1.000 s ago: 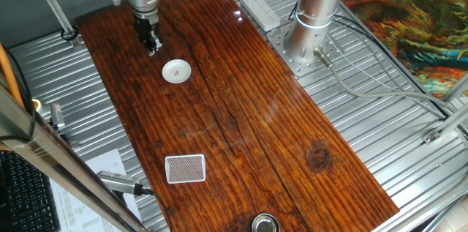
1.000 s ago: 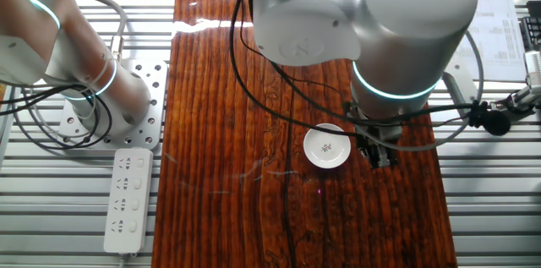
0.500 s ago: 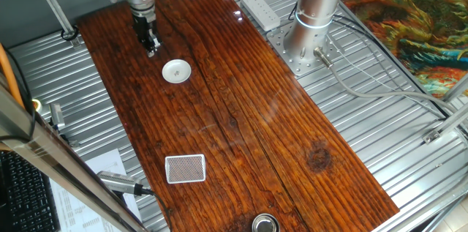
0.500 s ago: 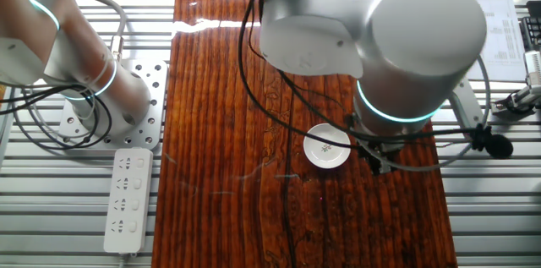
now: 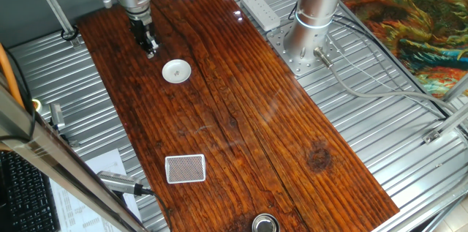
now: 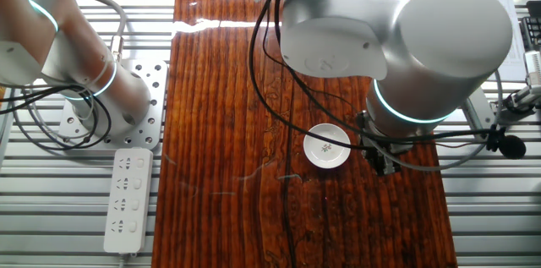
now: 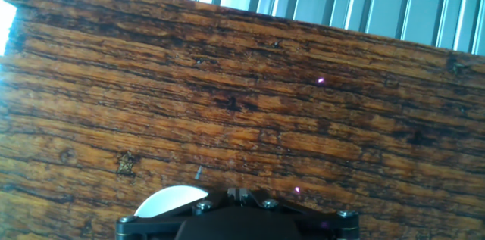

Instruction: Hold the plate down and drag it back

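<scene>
- Your plate (image 5: 176,71) sits flat on the wooden table (image 5: 241,129), toward the far end of the board in one fixed view, roughly midway across its width.
- From the other fixed view the plate (image 6: 327,147) shows a tiny dark mark in the middle, and nothing is resting on it.
- Your gripper (image 5: 151,47) hangs just off the plate's rim, on the side toward the table's far-left corner. It's near the plate but not on it; there's bare wood between the two.
- In the other fixed view the gripper (image 6: 385,161) is mostly hidden under the arm's big grey wrist, poking out just beside the plate's right edge.
- Fingers: honestly can't tell. They look close together in the fixed view, but they're too small and dark to say whether they're pressed together or apart. There's nothing between them as far as you can see.
- The hand view doesn't help much. You only get the dark underside of the hand at the bottom edge, with a white sliver of the plate (image 7: 170,200) peeking out at lower left, and wood grain filling most of the rest, below slatted metal along the top.
- The white card (image 5: 185,168) with the fine grid lies flat well down the table toward the near end, far from the plate.
- The shiny metal cup (image 5: 265,224) stands at the very near edge of the board, partly cut off by the frame.
- A white power strip (image 6: 128,199) lies on the metal surface beside the board, next to the second arm's base (image 6: 110,107).
</scene>
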`<state>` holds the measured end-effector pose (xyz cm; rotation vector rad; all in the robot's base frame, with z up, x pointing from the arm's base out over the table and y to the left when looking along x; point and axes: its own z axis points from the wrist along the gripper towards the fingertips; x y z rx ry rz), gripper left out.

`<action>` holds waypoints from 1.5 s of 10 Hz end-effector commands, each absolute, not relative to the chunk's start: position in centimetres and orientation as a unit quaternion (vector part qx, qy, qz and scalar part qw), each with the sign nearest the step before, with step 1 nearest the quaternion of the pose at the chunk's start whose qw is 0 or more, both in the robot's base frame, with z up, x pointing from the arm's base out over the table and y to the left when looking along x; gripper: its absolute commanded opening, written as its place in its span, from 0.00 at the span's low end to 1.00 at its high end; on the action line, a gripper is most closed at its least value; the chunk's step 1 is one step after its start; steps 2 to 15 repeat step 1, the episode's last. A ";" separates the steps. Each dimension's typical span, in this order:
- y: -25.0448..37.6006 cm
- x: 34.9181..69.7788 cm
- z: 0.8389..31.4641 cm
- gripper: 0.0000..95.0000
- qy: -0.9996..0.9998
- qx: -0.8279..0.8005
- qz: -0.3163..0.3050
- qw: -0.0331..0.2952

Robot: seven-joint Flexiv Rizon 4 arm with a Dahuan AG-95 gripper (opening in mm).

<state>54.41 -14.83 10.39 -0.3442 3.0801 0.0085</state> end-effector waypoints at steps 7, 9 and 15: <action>-14.8 54.4 10.3 0.00 0.994 -0.110 0.003 0.019; -14.8 54.4 10.3 0.00 0.994 -0.110 0.003 0.019; -14.8 54.4 10.3 0.00 0.994 -0.110 0.003 0.019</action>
